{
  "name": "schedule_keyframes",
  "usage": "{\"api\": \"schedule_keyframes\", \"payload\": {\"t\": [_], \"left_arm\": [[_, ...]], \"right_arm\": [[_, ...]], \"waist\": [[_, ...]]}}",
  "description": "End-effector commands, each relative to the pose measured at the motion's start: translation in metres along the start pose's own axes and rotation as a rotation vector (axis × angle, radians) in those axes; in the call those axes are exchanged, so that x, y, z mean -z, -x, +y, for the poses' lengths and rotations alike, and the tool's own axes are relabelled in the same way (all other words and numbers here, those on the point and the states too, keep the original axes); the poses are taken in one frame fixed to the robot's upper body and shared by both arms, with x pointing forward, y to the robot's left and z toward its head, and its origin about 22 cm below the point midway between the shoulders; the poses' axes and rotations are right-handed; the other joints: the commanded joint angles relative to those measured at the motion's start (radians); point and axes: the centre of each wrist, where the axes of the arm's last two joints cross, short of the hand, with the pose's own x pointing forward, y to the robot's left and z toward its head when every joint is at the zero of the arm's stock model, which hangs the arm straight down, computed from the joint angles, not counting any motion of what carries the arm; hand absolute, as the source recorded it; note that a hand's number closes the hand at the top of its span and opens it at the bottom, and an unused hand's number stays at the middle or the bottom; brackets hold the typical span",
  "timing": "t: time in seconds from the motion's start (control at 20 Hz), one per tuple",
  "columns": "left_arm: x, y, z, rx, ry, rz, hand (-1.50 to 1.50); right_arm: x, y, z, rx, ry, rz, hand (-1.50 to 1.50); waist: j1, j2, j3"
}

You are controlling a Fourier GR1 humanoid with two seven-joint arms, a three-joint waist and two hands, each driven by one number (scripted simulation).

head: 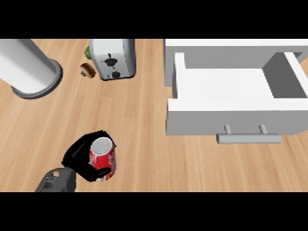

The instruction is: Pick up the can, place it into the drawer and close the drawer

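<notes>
Nearest you, at the lower left, your left robot hand (81, 155) is curled around the can (103, 159), its black fingers wrapping the left side and lower part of the body. Your right robot hand does not show at all.

Treat the can as a stiff, thin-walled metal cylinder, probably light, with a smooth printed skin that may slide if tilted. Take it around the middle of the body, as the fingers sit now, rather than by the rim, and keep it close to upright as you carry it.

It looks red with white lettering and a plain silver top, which faces up towards you. It stands on the wooden surface (136, 117), near you and well apart from the drawer (236, 83).

That drawer is pulled open at the right, white and box-shaped, with its grey handle (248, 137) on the near front. You will need to carry the can right and away from you, over the front wall.

Farther off on the left are a toaster (112, 58) and a large grey cylinder (21, 67).
</notes>
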Motion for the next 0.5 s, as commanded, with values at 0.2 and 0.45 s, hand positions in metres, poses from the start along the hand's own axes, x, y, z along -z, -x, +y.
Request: {"api": "schedule_keyframes", "payload": {"t": [0.2,0.45], "left_arm": [[0.023,-0.025,-0.005,-0.089,-0.335,-0.213,1.50],[0.024,-0.054,0.000,-0.077,-0.557,-0.361,1.50]], "right_arm": [[-0.008,-0.005,-0.004,-0.001,0.012,0.005,-1.50],[-0.011,-0.006,0.000,0.015,0.020,-0.001,-1.50]], "waist": [[-0.005,-0.001,0.000],[0.003,-0.004,0.000]]}}
